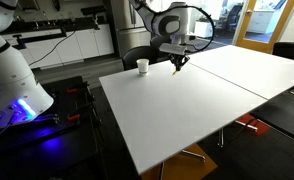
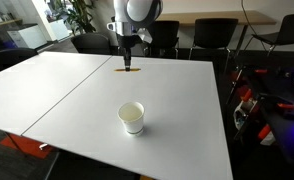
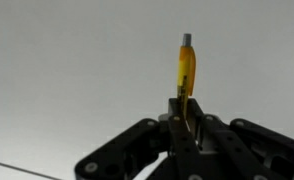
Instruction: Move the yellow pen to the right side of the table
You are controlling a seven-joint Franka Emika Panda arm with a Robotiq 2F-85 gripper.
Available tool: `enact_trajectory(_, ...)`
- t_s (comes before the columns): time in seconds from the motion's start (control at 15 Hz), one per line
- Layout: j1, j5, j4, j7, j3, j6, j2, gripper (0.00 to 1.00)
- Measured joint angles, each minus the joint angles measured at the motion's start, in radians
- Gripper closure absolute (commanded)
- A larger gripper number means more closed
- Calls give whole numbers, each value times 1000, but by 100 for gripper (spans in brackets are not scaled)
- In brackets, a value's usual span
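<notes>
tool (image 3: 187,128) clamped on the yellow pen (image 3: 187,72), and the wrist view gives a good look at it: both fingers (image 3: 175,135) are pressed together on the pen's middle, and about half its length sticks out past the fingertips over plain white surface.

in an exterior view the tool (image 2: 127,58) hangs down from the arm, well beyond the white cup (image 2: 132,117). the pen (image 2: 127,69) is a short orange-yellow streak right under it. it's low over the worktop (image 2: 187,110), but whether the tip touches the surface i cannot tell from here.

now the edges. the pen is well in from the worktop's edge on the side away from the cup, with dark chairs (image 2: 212,35) lined up just past that edge. the seam (image 2: 72,90) between the joined panels runs diagonally past the cup. the pen is on the cup's panel, near the seam, but well away from where the seam meets that chair-side edge.

in an exterior view from another angle, the cup (image 1: 143,66) and the pen (image 1: 178,68) stand near each other but apart, with only the cup near an edge of the worktop.

as for room to move, a broad stretch of white surface spreads from the cup toward the near edges. across the seam from the cup there's a whole second panel of white. the cup stands upright and alone, well apart from the tool.
</notes>
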Motion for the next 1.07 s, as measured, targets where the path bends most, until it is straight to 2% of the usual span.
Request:
enact_trajectory(0.27, -73, 77, -38, 11, -11, -1, -79, 97)
enact_trajectory(0.47, -109, 115, -41, 24, -29, -1, -93, 97)
enact_trajectory(1.07, -134, 120, -42, 90, -106, -2, -53, 97)
